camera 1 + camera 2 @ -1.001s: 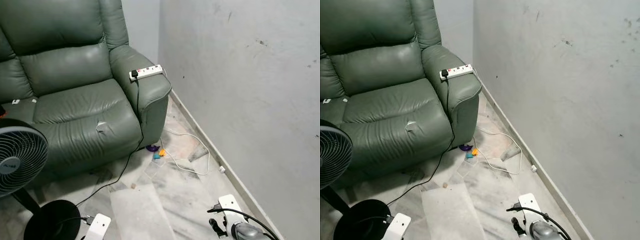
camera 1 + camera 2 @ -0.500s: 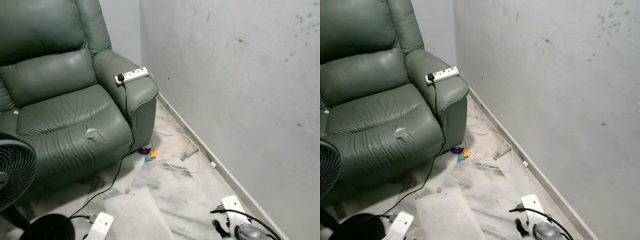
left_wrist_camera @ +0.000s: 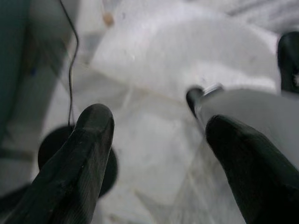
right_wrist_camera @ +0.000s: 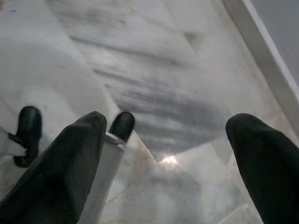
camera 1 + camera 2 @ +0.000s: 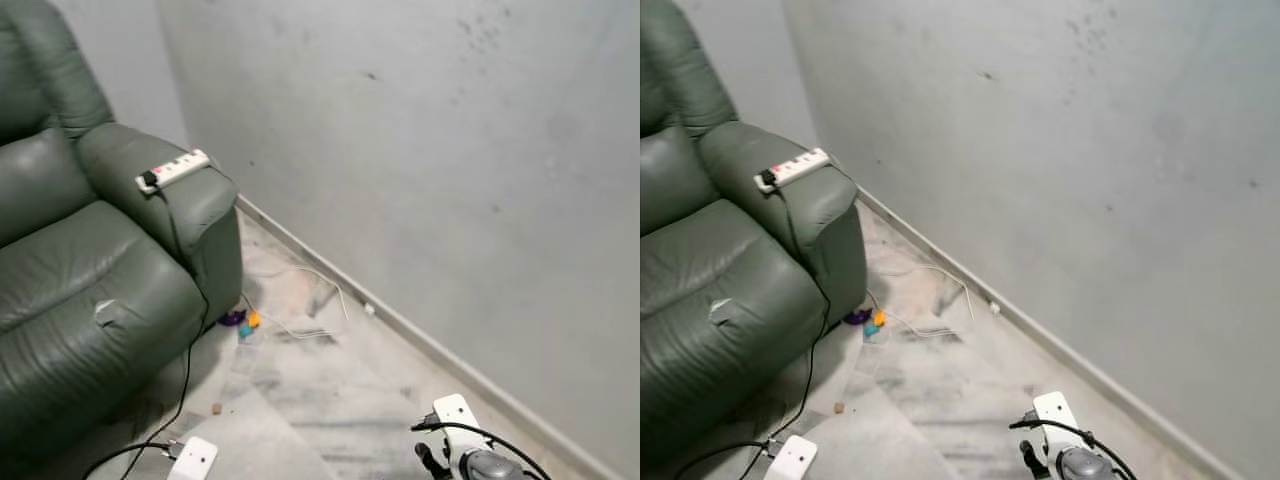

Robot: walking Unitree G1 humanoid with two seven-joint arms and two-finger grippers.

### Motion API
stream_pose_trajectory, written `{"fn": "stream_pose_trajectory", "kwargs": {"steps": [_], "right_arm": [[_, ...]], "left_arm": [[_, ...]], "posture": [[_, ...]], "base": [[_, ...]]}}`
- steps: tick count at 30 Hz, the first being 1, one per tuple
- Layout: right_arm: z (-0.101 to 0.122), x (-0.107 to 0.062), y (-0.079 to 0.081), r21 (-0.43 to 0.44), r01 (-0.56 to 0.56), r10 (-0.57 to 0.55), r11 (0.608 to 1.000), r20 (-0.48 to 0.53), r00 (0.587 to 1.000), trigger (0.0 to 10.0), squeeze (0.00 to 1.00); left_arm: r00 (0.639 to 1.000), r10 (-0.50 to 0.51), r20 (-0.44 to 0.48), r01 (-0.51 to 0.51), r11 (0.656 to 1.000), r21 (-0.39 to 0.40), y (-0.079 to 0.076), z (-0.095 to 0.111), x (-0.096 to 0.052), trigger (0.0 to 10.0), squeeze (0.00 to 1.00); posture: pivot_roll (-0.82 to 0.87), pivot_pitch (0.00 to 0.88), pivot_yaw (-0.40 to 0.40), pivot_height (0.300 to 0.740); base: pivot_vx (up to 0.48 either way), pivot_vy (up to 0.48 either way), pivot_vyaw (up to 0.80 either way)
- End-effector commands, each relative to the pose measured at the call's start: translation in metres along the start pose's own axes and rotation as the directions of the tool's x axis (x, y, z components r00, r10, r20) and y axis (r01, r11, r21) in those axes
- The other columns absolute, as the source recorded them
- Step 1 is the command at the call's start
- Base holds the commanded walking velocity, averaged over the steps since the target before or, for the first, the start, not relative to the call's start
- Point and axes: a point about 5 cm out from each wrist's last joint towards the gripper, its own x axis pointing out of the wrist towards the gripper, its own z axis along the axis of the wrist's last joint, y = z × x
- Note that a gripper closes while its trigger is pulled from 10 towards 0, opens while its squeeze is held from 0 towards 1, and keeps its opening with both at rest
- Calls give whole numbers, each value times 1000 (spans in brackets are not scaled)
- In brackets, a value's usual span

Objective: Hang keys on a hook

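Observation:
My left gripper (image 3: 156, 119) hangs open above the pale marble floor (image 3: 154, 154), with nothing between its black fingers (image 3: 88, 149). My right gripper (image 4: 168, 121) is open too, over grey-veined marble near the skirting board (image 4: 261, 42), and holds nothing. In the head views both arms sit low at the bottom edge: the left arm's white wrist (image 5: 195, 460) and the right arm (image 5: 468, 455) with its black cable. A small heap of purple, orange and teal items (image 5: 243, 322) lies on the floor by the sofa's foot; what they are is too small to tell.
A green leather sofa (image 5: 80, 280) stands on the left, with a white power strip (image 5: 175, 168) on its armrest and a black cord running down to the floor. A white cable (image 5: 310, 300) lies loose near the bare grey wall (image 5: 450, 150) on the right.
The whole view has swung to the right: the sofa slid toward the left edge, the fan left the picture, and more of the wall shows. Both arms stay low.

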Motion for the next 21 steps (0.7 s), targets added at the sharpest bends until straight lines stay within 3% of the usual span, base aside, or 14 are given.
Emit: {"fn": "stream_pose_trajectory", "kwargs": {"steps": [1, 21], "right_arm": [[1, 0, -2, -5, 9, -9, 1000, -1, 1000, 10000, 0], [5, 1, 1, -20, -3, 4, 1000, 10, 1000, 10000, 0]], "left_arm": [[1000, -24, -12, 24, 1000, 2, -8, -6, 0, 10000, 0], [1000, -8, -10, 8, 1000, 8, -5, -5, 0, 10000, 0]], "posture": [[58, 63, 10, 740], [63, 66, 11, 740]], "base": [[0, 0, -788], [0, 0, -790]]}}
